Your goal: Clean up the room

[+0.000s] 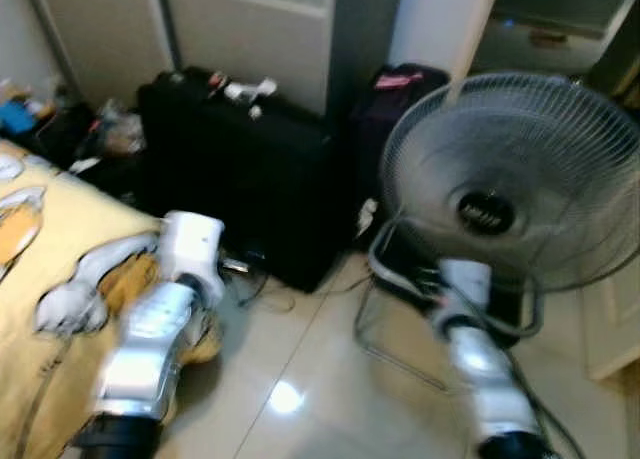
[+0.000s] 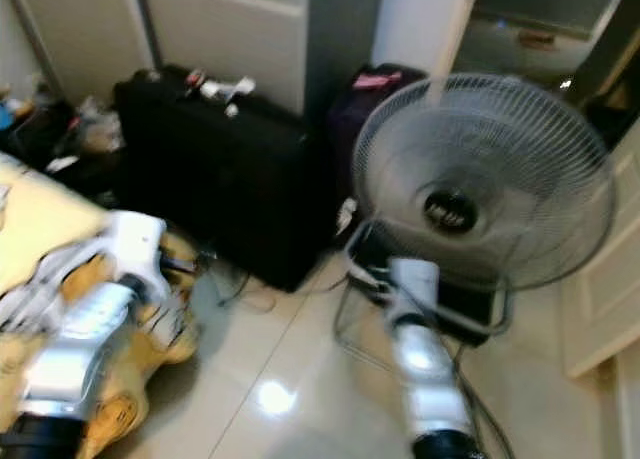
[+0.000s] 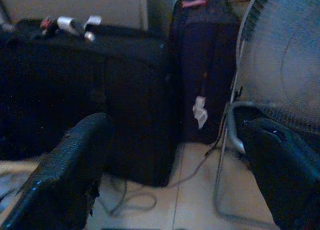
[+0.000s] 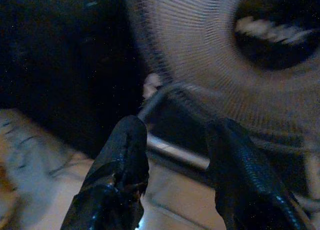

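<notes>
A grey floor fan (image 1: 515, 179) on a bent metal stand (image 1: 395, 349) faces me on the tiled floor at the right. My right arm (image 1: 470, 334) reaches toward its base. In the right wrist view my right gripper (image 4: 177, 125) is open, its fingers (image 4: 125, 155) apart just short of the stand tube (image 4: 172, 152), holding nothing. My left arm (image 1: 160, 319) stretches over the bed's corner. My left gripper (image 3: 175, 122) is open wide and empty, pointing at a black suitcase (image 3: 100, 84) and a dark bag (image 3: 205, 54).
The black suitcase (image 1: 240, 169) stands against the wardrobe with small items (image 1: 240, 87) on top. The dark bag (image 1: 400, 94) has a pink tag. A yellow blanket (image 1: 50, 279) covers the bed at left. A cable (image 1: 265, 289) lies on the floor. Clutter (image 1: 60, 119) fills the back left corner.
</notes>
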Motion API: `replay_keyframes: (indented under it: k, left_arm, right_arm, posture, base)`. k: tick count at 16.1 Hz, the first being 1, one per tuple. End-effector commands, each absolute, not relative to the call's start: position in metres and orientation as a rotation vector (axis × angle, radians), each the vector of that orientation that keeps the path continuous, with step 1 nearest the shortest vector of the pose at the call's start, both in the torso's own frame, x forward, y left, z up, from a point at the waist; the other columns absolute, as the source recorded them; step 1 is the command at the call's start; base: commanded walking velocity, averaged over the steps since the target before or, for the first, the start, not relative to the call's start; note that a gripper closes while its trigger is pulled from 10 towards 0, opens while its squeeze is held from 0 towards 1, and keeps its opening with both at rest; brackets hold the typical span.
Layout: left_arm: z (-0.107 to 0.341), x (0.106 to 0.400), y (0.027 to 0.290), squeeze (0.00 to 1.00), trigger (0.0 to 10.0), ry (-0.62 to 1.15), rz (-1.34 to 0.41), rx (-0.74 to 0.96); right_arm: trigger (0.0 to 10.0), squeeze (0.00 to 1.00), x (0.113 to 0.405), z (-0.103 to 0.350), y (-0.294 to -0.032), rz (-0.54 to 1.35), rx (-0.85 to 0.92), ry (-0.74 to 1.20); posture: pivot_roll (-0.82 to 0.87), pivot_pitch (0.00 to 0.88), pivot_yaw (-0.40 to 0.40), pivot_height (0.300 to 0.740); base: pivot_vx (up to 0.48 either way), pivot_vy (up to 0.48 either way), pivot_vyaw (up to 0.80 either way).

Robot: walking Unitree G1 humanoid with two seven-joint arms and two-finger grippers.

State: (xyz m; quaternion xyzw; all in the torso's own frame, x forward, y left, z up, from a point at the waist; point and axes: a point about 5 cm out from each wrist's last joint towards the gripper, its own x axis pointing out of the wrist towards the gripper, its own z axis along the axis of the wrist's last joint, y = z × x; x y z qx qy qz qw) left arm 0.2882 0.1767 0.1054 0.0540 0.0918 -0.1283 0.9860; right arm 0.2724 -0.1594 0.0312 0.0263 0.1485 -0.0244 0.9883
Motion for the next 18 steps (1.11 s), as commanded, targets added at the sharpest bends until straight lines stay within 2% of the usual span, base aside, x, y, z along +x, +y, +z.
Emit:
replay_keyframes:
  k: [1, 6, 9, 18]
  left_arm:
    - [0.109, 0.29, 0.184, 0.38, 10.0, 0.176, -0.238, 0.12]
    - [0.106, 0.291, 0.186, 0.38, 10.0, 0.178, -0.236, 0.116]
    - [0.105, 0.291, 0.188, 0.36, 10.0, 0.173, -0.201, 0.133]
    - [0.105, 0.291, 0.189, 0.36, 10.0, 0.17, -0.207, 0.139]
  right_arm:
    - [10.0, 0.0, 0.277, 0.037, -0.15, -0.026, 0.065, 0.268]
    - [10.0, 0.0, 0.278, 0.041, -0.148, -0.022, 0.074, 0.251]
    - [10.0, 0.0, 0.28, 0.046, -0.144, 0.0, 0.068, 0.224]
    - [10.0, 0.0, 0.281, 0.048, -0.142, 0.018, 0.045, 0.223]
  posture:
    - [0.04, 0.0, -0.036, 0.74]
    - [0.04, 0.0, -0.032, 0.74]
    - [0.04, 0.0, -0.032, 0.74]
    - [0.03, 0.0, -0.031, 0.74]
  base:
    - [0.322, 0.0, -0.8]
    - [0.32, 0.0, -0.8]
    - [0.1, 0.0, 0.0]
    - [0.0, 0.0, 0.0]
